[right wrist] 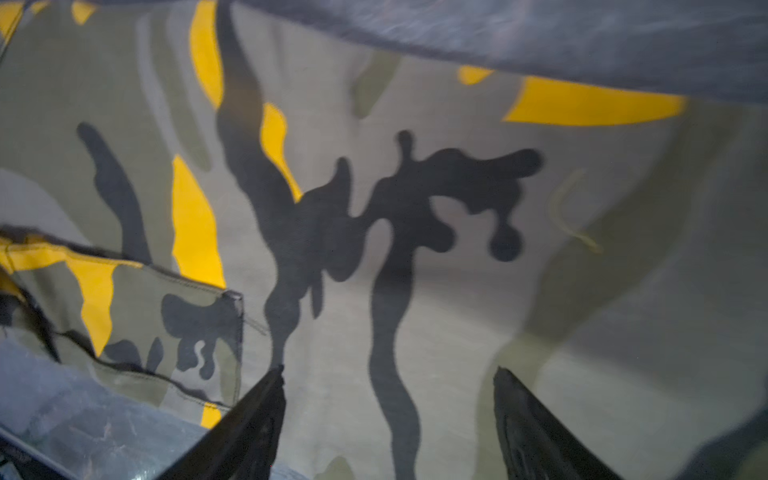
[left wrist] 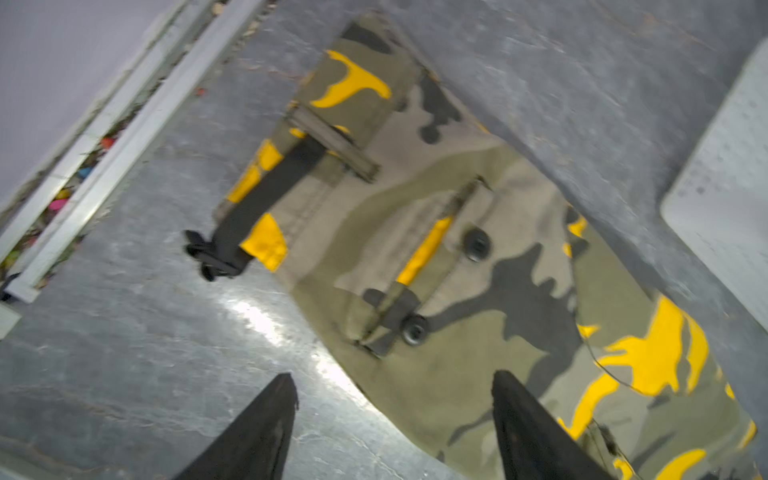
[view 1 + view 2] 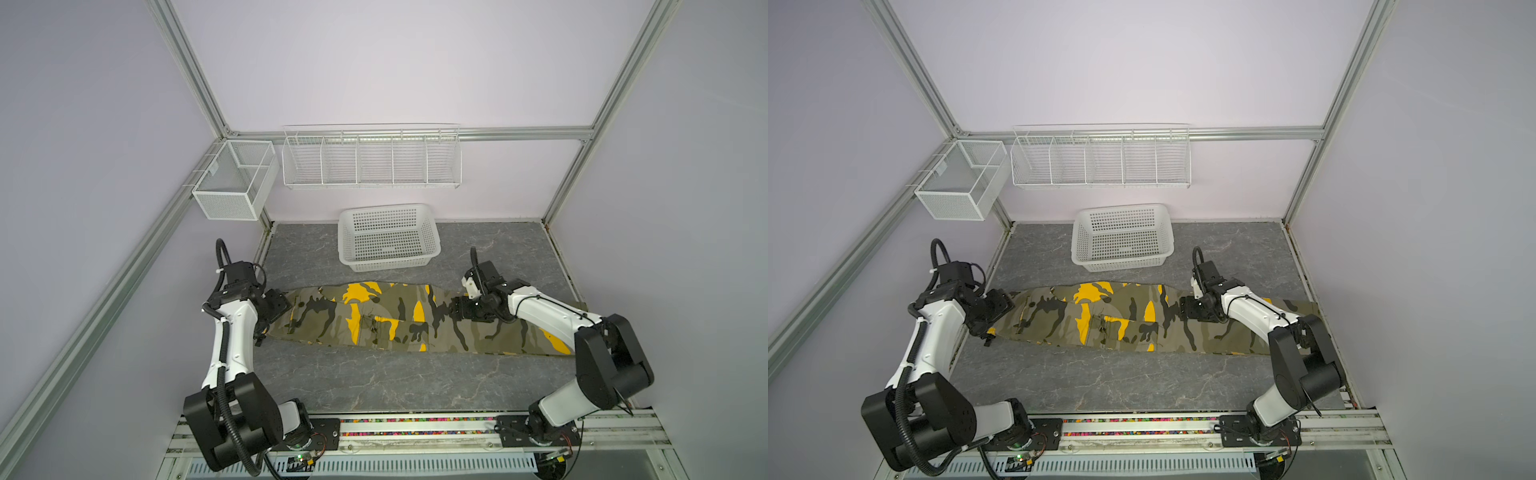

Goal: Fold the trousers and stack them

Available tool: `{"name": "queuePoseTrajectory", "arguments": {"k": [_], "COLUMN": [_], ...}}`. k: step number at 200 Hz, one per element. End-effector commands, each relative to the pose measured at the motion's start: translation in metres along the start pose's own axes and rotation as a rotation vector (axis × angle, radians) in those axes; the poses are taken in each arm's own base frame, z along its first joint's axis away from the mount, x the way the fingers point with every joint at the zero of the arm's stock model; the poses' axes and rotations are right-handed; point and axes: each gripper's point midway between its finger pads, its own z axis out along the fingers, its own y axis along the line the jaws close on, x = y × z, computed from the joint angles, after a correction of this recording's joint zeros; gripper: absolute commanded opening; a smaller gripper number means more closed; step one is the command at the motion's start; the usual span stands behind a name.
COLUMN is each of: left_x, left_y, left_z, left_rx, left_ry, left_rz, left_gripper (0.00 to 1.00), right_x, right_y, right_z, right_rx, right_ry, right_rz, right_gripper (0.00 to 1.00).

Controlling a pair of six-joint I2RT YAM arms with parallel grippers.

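Two arms reach in from the table's (image 3: 374,382) near edge. One pair of trousers (image 3: 374,320) lies flat across the middle of the table, stretched side to side, with the waist to the left. The left gripper (image 2: 392,374) hangs at the waist end, its two fingers apart and gripping nothing. The right gripper (image 1: 388,368) hangs over the leg part, its two fingers also apart. Beyond stands one basket (image 3: 386,264), clear of the trousers. Farthest back hang two racks (image 3: 370,162).
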Motion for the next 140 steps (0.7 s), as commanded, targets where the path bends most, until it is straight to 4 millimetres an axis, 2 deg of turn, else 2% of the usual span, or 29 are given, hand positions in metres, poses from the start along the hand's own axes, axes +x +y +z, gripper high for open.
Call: {"name": "queuePoseTrajectory", "arguments": {"k": [1,15,17,38,65,79,96,121,140], "left_x": [0.024,0.031,0.032,0.046,0.055,0.055,0.055,0.059,0.063], "left_y": [-0.054,-0.083,-0.087,-0.125,-0.152,-0.154,-0.145,-0.130,-0.111], "left_z": [-0.006,-0.004,-0.003,0.013,0.048,0.068,0.092,0.116,0.134], "left_rx": [0.178,0.258,0.270,0.351,0.384,0.373,0.309,0.240,0.180], "left_ry": [0.046,0.039,0.038,0.056,0.076,0.088,0.098,0.144,0.166], "left_rz": [0.075,0.128,0.135,0.203,0.243,0.236,0.233,0.209,0.191], "left_gripper": [0.76,0.76,0.76,0.76,0.74,0.73,0.72,0.71,0.71], "right_x": [-0.001,0.000,-0.001,0.002,0.002,-0.001,-0.005,-0.010,-0.012], "right_y": [-0.042,-0.065,-0.074,-0.108,-0.137,-0.143,-0.143,-0.140,-0.141], "right_z": [-0.027,-0.040,-0.042,-0.056,-0.060,-0.060,-0.059,-0.055,-0.056], "right_rx": [0.115,0.151,0.161,0.205,0.209,0.199,0.178,0.150,0.153], "right_ry": [-0.009,-0.009,-0.013,-0.020,-0.027,-0.036,-0.035,-0.032,-0.036], "right_rz": [0.061,0.099,0.122,0.166,0.220,0.228,0.219,0.217,0.252], "right_gripper": [0.86,0.86,0.86,0.87,0.87,0.87,0.88,0.90,0.91]}}
